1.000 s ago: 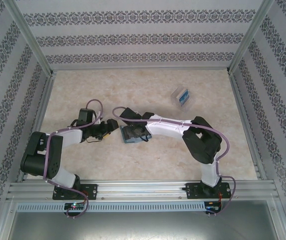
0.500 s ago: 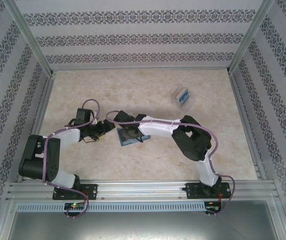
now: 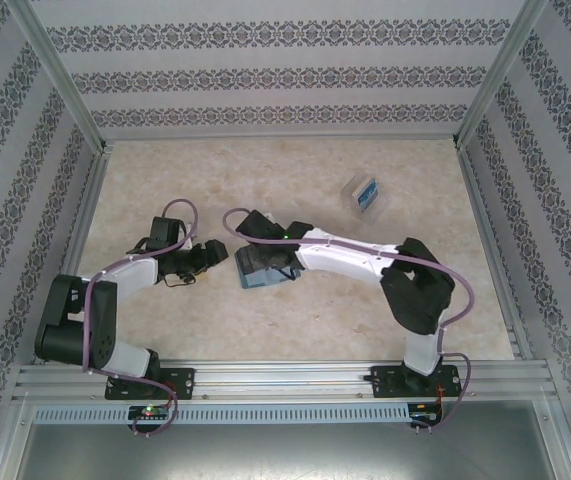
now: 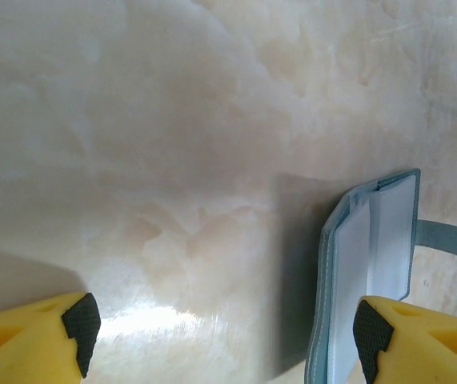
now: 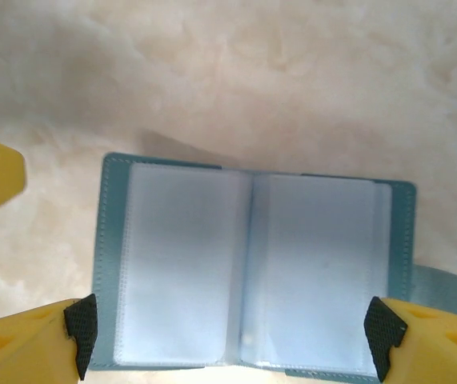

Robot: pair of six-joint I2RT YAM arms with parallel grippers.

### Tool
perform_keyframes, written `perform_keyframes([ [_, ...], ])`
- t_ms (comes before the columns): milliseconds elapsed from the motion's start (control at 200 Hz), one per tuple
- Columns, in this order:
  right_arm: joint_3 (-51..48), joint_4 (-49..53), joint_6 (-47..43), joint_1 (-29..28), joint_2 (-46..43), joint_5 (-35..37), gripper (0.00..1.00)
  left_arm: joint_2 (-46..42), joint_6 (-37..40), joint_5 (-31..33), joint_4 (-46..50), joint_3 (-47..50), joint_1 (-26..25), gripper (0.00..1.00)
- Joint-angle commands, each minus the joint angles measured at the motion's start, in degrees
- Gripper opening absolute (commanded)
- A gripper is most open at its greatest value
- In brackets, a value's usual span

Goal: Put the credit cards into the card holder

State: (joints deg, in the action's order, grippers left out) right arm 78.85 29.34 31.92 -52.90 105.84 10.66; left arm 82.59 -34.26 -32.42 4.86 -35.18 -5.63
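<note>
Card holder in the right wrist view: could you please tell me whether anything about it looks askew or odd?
Nothing looks damaged. The card holder lies open, its clear sleeves look empty, and its snap strap sticks out. In the left wrist view one cover seems lifted off the table, casting a shadow.

The top camera looked down on the whole desk [image 3: 265,180] from behind, and both wrist cameras looked closely at the card holder [image 5: 252,272].

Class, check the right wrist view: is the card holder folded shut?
No, the card holder lies spread open, both clear inner pocket pages facing the camera.
</note>
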Motion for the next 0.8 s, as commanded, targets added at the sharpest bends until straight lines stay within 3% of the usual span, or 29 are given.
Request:
perform_keyframes([
  [0,-2.26,-1.05,0.41,2.84,-2.76,-0.49,0.88,-2.74,2.21,1.77,5.17,-2.18,-0.99,0.84],
  [265,-5.77,-0.32,-3.01,13.33,-10.28,1.34,0.87,-6.18,5.18,7.06,11.66,-4.9,-4.21,0.85],
  [420,-7.18,0.37,4.34,24.06,-12.51,6.74,0.87,-8.22,6.44,11.71,15.23,-5.84,-5.95,0.86],
  [630,-0.99,2.34,4.72,32.94,-5.25,11.92,0.87,-8.58,7.15,12.47,16.4,-7.15,-6.94,0.87],
  [794,9.58,6.73,0.34,34.13,2.66,12.7,0.86,-7.73,7.27,11.63,16.0,-7.09,-7.02,0.87],
])
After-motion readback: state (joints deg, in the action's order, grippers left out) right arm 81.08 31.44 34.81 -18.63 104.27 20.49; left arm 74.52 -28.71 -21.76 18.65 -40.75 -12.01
